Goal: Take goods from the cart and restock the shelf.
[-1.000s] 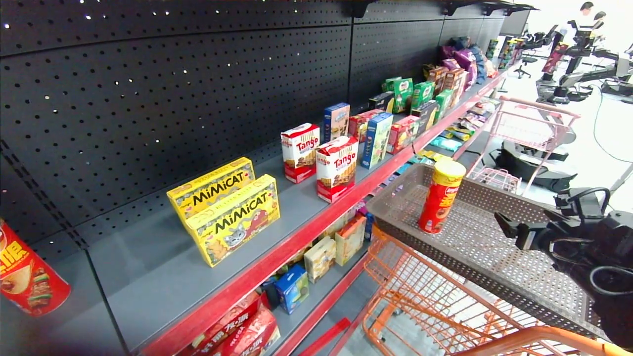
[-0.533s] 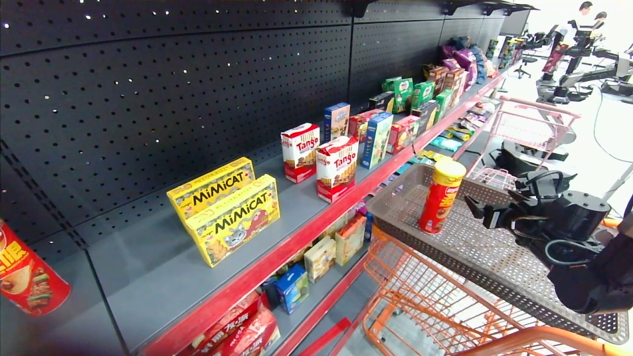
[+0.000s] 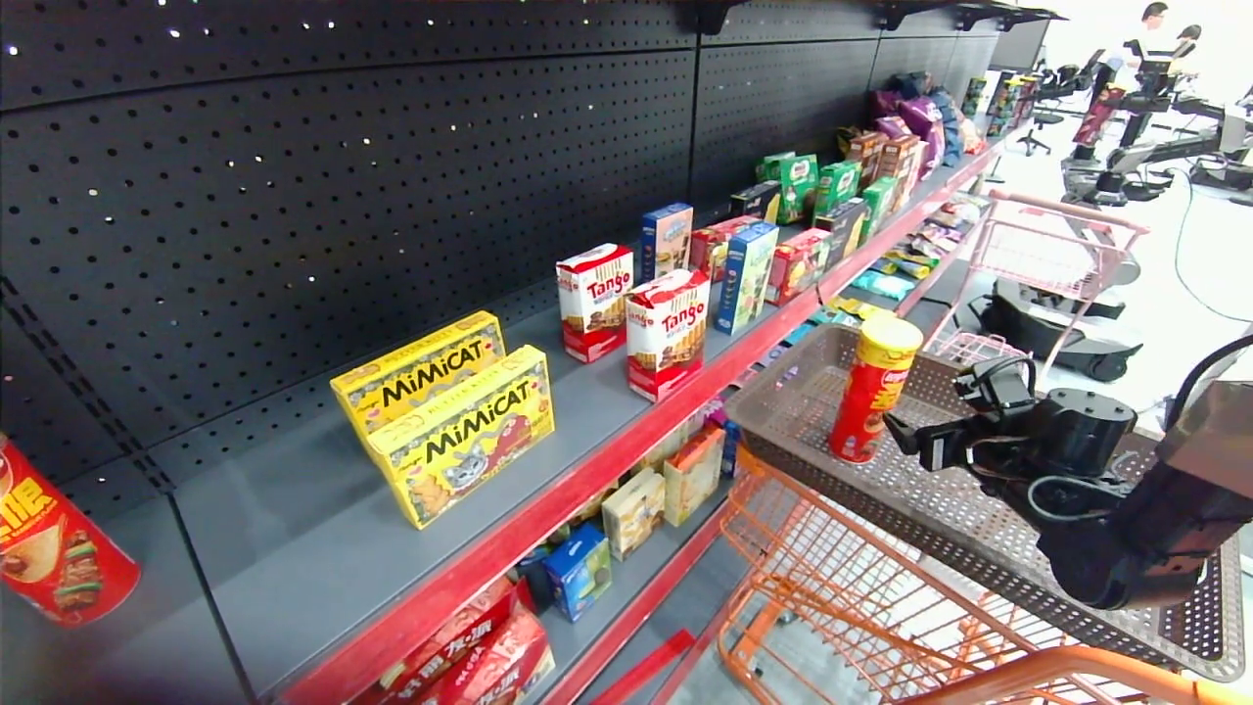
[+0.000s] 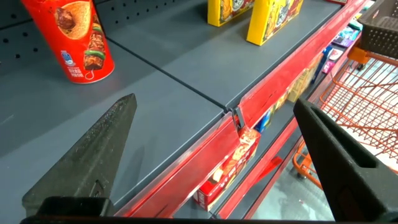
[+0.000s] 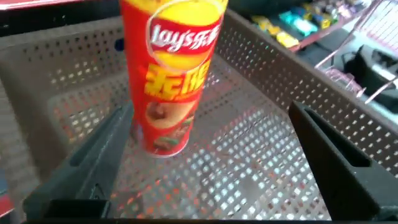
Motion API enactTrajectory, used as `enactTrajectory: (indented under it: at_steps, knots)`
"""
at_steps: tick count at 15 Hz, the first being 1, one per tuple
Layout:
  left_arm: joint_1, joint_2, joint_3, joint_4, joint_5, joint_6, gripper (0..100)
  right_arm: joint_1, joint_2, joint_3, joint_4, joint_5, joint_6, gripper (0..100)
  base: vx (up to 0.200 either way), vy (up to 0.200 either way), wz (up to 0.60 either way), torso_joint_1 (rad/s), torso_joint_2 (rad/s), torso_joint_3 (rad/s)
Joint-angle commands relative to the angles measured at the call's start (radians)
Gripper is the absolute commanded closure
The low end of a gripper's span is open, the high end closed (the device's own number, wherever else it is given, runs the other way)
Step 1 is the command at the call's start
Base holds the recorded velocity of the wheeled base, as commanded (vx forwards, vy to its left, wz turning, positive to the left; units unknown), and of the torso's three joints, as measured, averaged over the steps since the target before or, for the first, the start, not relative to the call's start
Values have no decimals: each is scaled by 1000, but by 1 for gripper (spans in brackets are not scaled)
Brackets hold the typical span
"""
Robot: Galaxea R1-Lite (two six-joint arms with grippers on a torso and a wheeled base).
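basket (image 3: 979,534) on orange cart (image 3: 832,587): holds one upright red chips can (image 3: 874,390) | right jaws: spread wide, empty, just short of the can, not touching it | left jaws: open above the shelf (image 4: 174,118), near a second red can (image 4: 78,40) | chips can's lid cut off in right wrist view

We saw the red canister (image 3: 54,548) at the shelf's (image 3: 323,529) near end cut off by the frame edge. Boxes (image 3: 636,509) beneath the shelf's red lip were half hidden. Goods (image 3: 915,117) at its far end were too small for us to tell.
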Motion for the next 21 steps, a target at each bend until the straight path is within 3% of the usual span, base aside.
enactTrajectory:
  at_steps: [1, 11, 17, 18, 21]
  knots:
    - [0, 1, 0, 0, 0, 0, 0, 10, 46, -58, -9, 1, -10, 0, 0, 0, 0, 0, 0, 0]
    - [0, 1, 0, 0, 0, 0, 0, 25, 254, -346, -9, -2, -47, 0, 0, 0, 0, 0, 0, 0]
    - [0, 1, 0, 0, 0, 0, 0, 56, 305, -474, 88, -4, -48, 0, 0, 0, 0, 0, 0, 0]
    - [0, 1, 0, 0, 0, 0, 0, 56, 305, -477, 91, -4, -48, 100, 0, 0, 0, 0, 0, 0]
    - [0, 1, 0, 0, 0, 0, 0, 58, 297, -469, 82, -8, -48, 100, 0, 0, 0, 0, 0, 0]
